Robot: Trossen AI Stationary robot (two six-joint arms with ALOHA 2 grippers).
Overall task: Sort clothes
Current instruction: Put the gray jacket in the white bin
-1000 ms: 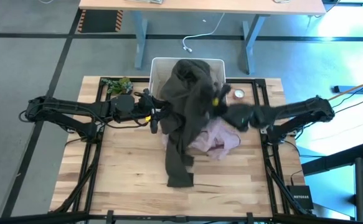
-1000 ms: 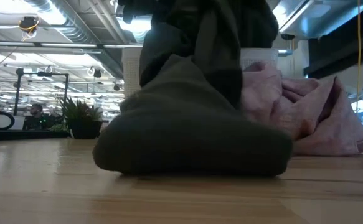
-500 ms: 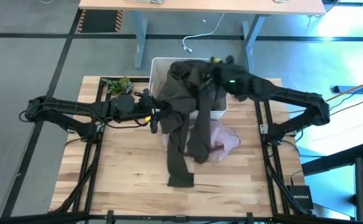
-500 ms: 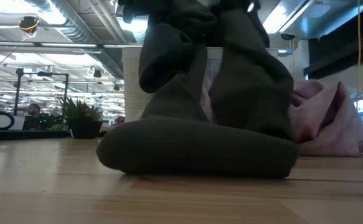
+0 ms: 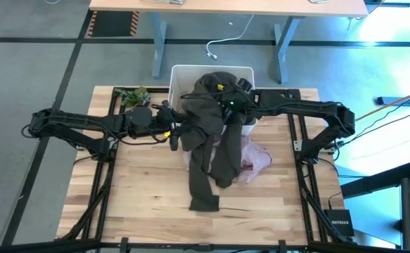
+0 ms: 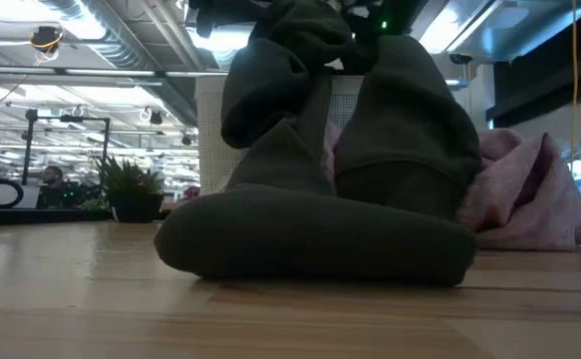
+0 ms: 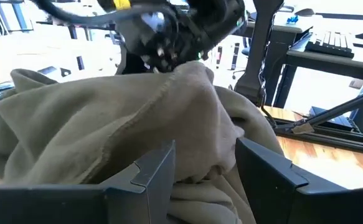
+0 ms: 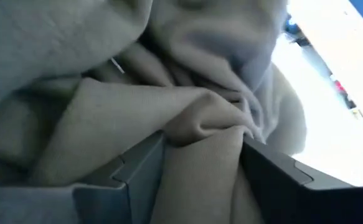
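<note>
A dark olive garment (image 5: 208, 123) is held up between both grippers over the middle of the table; it also fills the low view (image 6: 320, 199). One long end (image 5: 203, 197) lies on the wood and a second end (image 5: 223, 172) hangs down beside it. My left gripper (image 5: 179, 135) holds the garment's left side. My right gripper (image 5: 231, 97) holds its top, over the white bin (image 5: 181, 73). A pale pink garment (image 5: 252, 157) lies on the table under and to the right of the olive one. My left gripper pinches a thick bunch of the olive cloth (image 7: 200, 155) between its two fingers, coming level from the table's left. The cloth is bunched in several folds and rises above the fingers. My right gripper pinches a fold of the olive cloth (image 8: 200, 134) between its two fingers, near the garment's top. It comes from the table's right, and the garment hangs below it with its lower end on the table.
A small green plant stands at the far left of the table. The bin stands at the far edge. Bare wood (image 5: 141, 190) lies along the near half of the table. Desks stand in the room beyond.
My right gripper has swung from the table's right middle toward the far edge over the bin, then a little left and nearer, carrying the olive garment's upper part. One end of the garment has come apart from the other and now hangs separately; the long end has stayed on the table.
</note>
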